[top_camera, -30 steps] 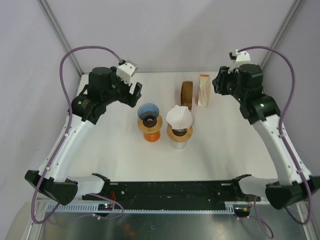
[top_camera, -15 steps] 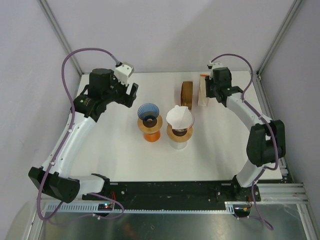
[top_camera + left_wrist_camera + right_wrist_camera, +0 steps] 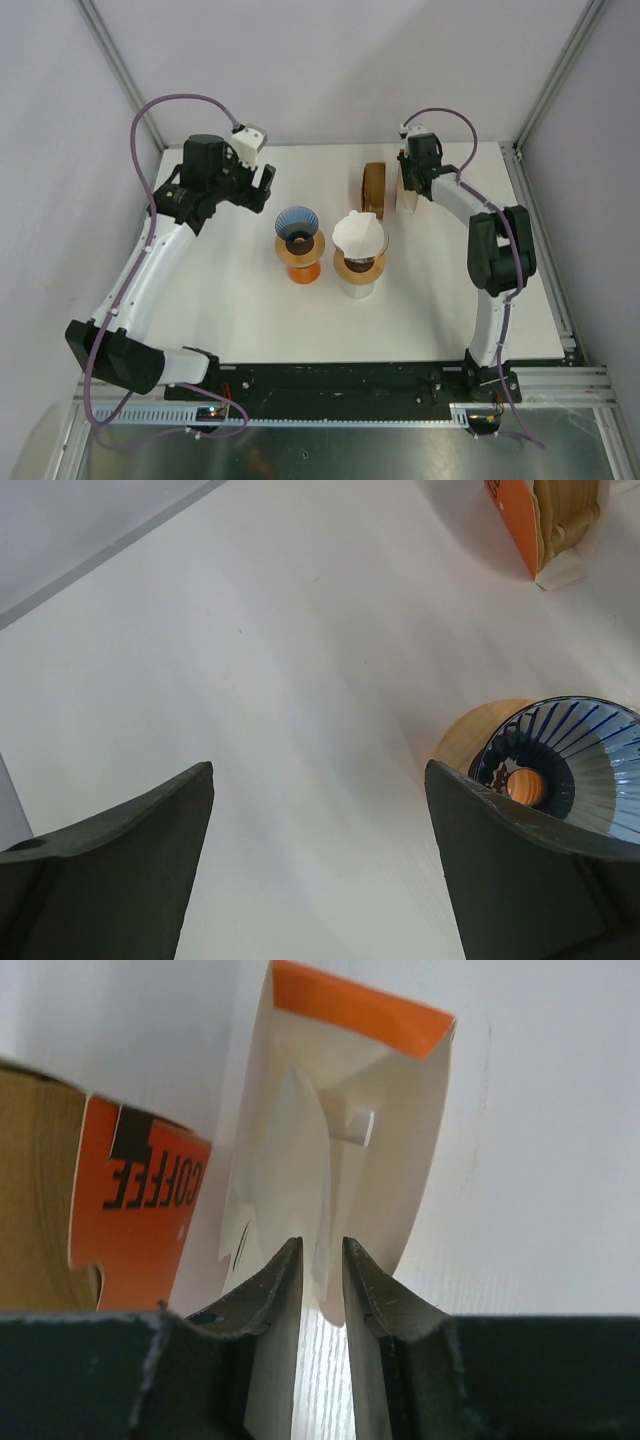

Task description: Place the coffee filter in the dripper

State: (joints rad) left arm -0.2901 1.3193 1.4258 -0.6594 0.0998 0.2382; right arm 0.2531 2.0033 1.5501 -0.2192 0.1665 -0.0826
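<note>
The white table (image 3: 200, 300) carries everything, and both arms reach out over its far half. The left arm (image 3: 150, 265) hangs over the far left; the right arm (image 3: 480, 225) stretches to the far right. In the middle stand two drippers side by side: a blue dripper (image 3: 297, 224) on an orange stand (image 3: 300, 265), and to its right a second dripper (image 3: 359, 268) with a white paper cone (image 3: 360, 232) sitting in it. Beyond them, a brown pack (image 3: 373, 188) stands just left of a white packet (image 3: 409, 195). The left gripper (image 3: 318, 775) hovers beside the blue dripper, fingers spread wide, holding nothing. The right gripper (image 3: 322, 1245) is down at the white packet's open mouth, its fingers almost together. The edge of a coffee filter (image 3: 300, 1150) lies between the tips, though a firm pinch cannot be told.
</note>
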